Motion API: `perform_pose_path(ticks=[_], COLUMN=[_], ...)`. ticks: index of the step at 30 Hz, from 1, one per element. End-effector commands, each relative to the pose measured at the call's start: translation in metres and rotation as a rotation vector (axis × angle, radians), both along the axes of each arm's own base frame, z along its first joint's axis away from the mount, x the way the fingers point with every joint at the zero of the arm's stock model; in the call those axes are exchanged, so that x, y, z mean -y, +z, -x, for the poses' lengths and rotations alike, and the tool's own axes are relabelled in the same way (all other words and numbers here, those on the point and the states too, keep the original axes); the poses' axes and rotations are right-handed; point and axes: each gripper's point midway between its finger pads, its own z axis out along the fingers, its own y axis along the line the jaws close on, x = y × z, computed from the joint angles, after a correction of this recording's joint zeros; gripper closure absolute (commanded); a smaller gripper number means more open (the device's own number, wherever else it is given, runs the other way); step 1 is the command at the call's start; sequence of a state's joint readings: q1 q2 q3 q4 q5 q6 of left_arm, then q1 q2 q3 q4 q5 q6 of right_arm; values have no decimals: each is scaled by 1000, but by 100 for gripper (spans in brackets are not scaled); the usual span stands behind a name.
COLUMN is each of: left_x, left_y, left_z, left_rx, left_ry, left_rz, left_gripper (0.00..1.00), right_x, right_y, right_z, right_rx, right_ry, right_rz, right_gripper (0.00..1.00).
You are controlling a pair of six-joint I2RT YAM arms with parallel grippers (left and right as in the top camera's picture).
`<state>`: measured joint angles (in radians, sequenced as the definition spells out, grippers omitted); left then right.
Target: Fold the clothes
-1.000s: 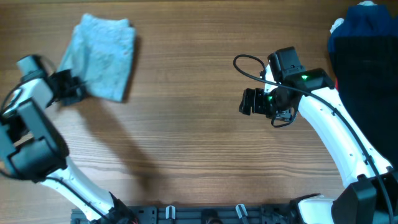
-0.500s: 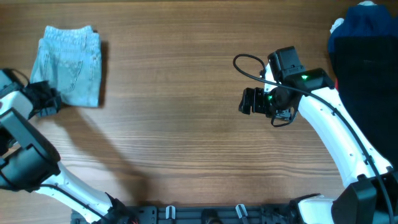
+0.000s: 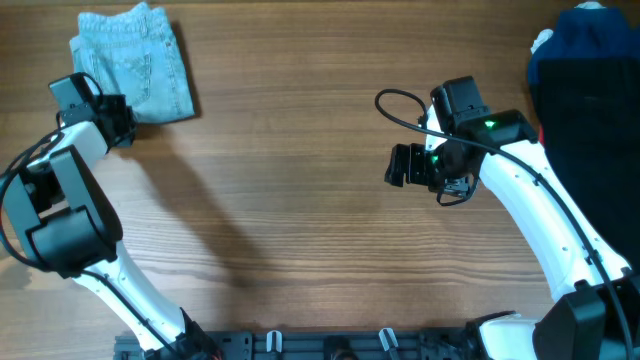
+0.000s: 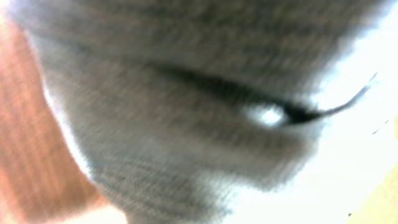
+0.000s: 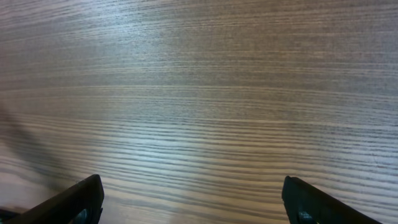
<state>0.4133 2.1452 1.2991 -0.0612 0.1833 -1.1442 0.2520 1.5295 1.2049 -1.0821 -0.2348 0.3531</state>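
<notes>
The folded pale-blue denim shorts (image 3: 135,62) lie at the far left corner of the wooden table, a stitched pocket facing up. My left gripper (image 3: 118,122) is at the shorts' near-left corner and appears shut on the cloth. In the left wrist view blurred grey-blue denim (image 4: 186,112) fills the frame and hides the fingers. My right gripper (image 3: 400,165) hovers over bare wood right of centre, far from the shorts. It is open and empty, with both black fingertips (image 5: 74,199) wide apart in the right wrist view.
A dark blue pile of cloth (image 3: 585,75) with a bit of white (image 3: 545,40) sits at the far right edge. A black cable (image 3: 395,105) loops off the right arm. Bare wood table (image 3: 300,220) lies between the arms.
The left gripper swung left and then back up toward the far left corner, carrying the shorts with it; they now lie higher and turned. The right arm has not moved.
</notes>
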Motion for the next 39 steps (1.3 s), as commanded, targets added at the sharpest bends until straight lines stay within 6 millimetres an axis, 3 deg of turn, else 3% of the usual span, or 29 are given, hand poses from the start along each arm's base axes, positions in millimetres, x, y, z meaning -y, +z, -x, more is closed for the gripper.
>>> perform_pose_path(ticks=[1, 7, 13, 19, 20, 22, 26, 31, 34, 39], left_x=[-7, -15, -34, -40, -40, -37, -24, -11, -5, 14], left_y=[-63, -48, -46, -39, -38, -38, -32, 9, 44, 118], left_z=[23, 3, 9, 2, 1, 0, -4, -14, -3, 29], left_rx=[-130, -51, -51, -14, -14, -3, 35, 129, 116, 107], left_ry=[-31, -72, -72, -108, -108, -120, -165, -202, -202, -217], left_rz=[-47, -118, -154, -208, -208, -198, -136, -78, -70, -51], left_gripper=[95, 87, 86, 72, 63, 35, 5, 0, 1, 0], right_x=[3, 3, 3, 3, 3, 3, 3, 4, 8, 3], right_y=[-2, -2, -3, -2, -2, -2, -2, -10, -12, -5], right_z=[3, 3, 5, 5, 4, 3, 3, 8, 5, -6], right_rx=[-10, -11, -20, -17, -17, -12, -11, -29, -15, 24], right_ry=[10, 9, 11, 10, 10, 9, 9, 9, 5, -24], right_rz=[15, 14, 17, 16, 16, 15, 14, 19, 44, 15], right_gripper=[7, 7, 7, 7, 7, 7, 8, 7, 7, 9])
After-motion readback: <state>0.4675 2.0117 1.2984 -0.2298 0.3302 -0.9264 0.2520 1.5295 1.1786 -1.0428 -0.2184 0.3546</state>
